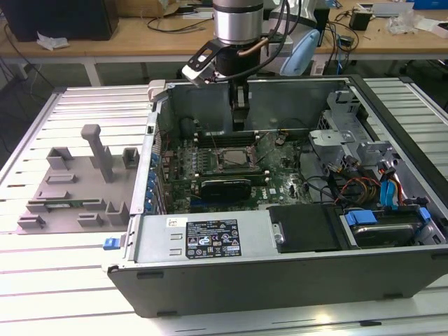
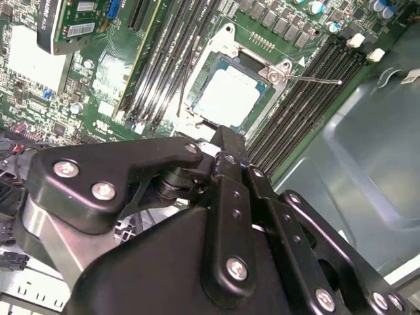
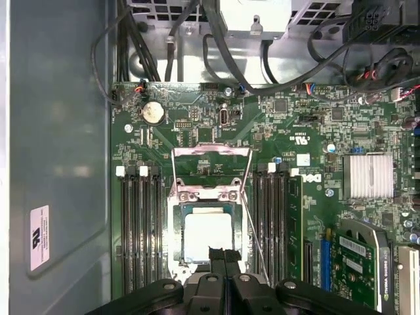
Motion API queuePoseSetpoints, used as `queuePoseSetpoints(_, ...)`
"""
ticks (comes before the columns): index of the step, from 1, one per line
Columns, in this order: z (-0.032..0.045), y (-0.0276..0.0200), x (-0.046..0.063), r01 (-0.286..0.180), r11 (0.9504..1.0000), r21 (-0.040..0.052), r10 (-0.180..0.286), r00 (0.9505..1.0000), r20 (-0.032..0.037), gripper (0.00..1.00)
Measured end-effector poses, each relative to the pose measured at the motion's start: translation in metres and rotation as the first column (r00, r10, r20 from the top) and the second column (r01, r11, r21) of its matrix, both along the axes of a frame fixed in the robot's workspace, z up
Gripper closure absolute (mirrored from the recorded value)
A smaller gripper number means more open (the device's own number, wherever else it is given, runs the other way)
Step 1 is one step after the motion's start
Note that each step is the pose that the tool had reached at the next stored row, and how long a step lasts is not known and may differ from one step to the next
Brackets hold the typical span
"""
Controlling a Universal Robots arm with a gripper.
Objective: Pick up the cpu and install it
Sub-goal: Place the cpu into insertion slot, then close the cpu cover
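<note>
One grey tray [image 1: 70, 185], on the slatted surface [image 1: 42, 280] at the exterior view's left, just beside the open computer case [image 1: 280, 273]. One arm [image 1: 238, 28], reaching down into the case above the motherboard [image 3: 289, 131]. Its fingers [image 3: 216, 262], pressed together and holding nothing, tips over one edge of the socket [image 3: 176, 223]. One cpu [image 3: 209, 236], lying flat in the socket in both wrist views, silvery plate up, between banks of memory slots [image 3: 139, 230]. One bundle of coloured cables [image 1: 364, 185], inside the case at the exterior view's right.
</note>
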State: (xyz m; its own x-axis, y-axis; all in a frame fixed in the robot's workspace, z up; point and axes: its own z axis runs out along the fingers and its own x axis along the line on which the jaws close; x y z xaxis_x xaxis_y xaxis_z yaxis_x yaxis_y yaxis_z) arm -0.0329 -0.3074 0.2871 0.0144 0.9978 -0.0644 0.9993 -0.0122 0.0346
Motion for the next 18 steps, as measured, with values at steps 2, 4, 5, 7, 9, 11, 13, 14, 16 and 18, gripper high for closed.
queuePoseSetpoints(2,0.0001,0.0000,0.0000,0.000,1.0000,-0.0003,0.000,1.0000,0.0000,0.89)
queuePoseSetpoints(4,0.0001,0.0000,0.0000,0.000,1.0000,-0.0006,0.000,1.0000,0.0000,0.89)
queuePoseSetpoints(5,0.0001,0.0000,0.0000,0.000,1.0000,-0.0007,0.000,1.0000,0.0000,0.89)
queuePoseSetpoints(7,0.0002,0.0000,0.0000,0.000,1.0000,-0.0010,0.000,1.0000,0.0000,0.89)
queuePoseSetpoints(9,0.0003,0.0000,0.0000,0.000,1.0000,-0.0013,0.000,1.0000,0.0001,0.89)
queuePoseSetpoints(11,0.0004,0.0000,0.0000,0.000,1.0000,-0.0016,0.000,1.0000,0.0000,0.89)
queuePoseSetpoints(13,0.0004,0.0000,0.0000,0.000,1.0000,-0.0019,0.000,1.0000,0.0000,0.89)
queuePoseSetpoints(14,0.0004,0.0000,0.0000,0.000,1.0000,-0.0021,0.000,1.0000,0.0000,0.89)
queuePoseSetpoints(16,0.0006,0.0000,0.0000,0.000,1.0000,-0.0027,0.000,1.0000,0.0000,0.89)
queuePoseSetpoints(18,0.0006,0.0000,0.0000,0.000,1.0000,-0.0031,0.000,1.0000,0.0000,0.89)
